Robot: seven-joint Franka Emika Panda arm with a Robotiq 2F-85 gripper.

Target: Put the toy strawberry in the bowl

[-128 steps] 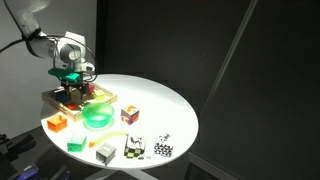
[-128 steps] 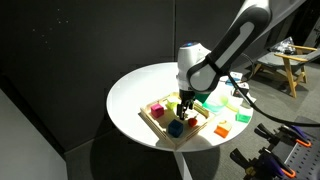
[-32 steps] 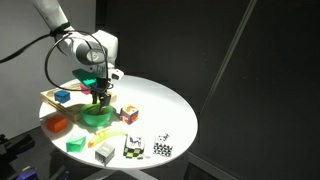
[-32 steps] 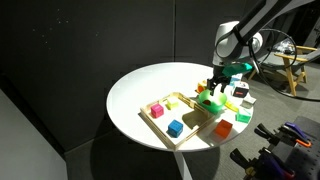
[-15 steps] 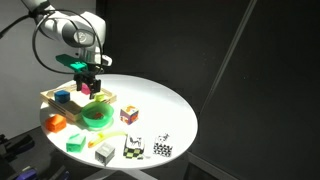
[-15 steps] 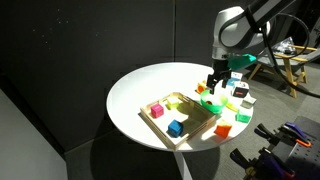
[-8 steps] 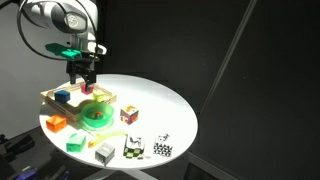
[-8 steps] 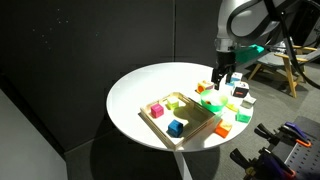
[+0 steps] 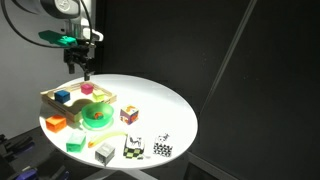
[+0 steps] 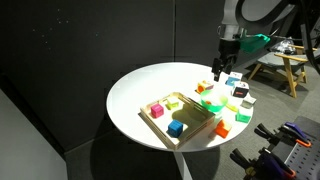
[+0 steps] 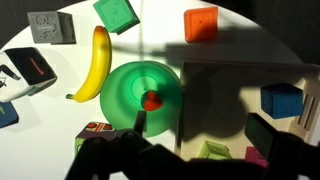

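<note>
The round white worktop (image 9: pixel 170 105) is carrying the green bowl (image 11: pixel 125 90) some way in from its edge. The end effector (image 9: pixel 84 70) is hanging high above, released and empty. The wrist view is showing the toy strawberry (image 11: pixel 151 100), lying at the bowl's centre; which way its long axis runs cannot be told.

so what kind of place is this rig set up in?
Probably a lab or studio-style data-collection setup rather than a home. A round white table sits under a spotlight, a black curtain backdrop surrounds it, and a wooden armchair is at the edge in an exterior view.
</note>
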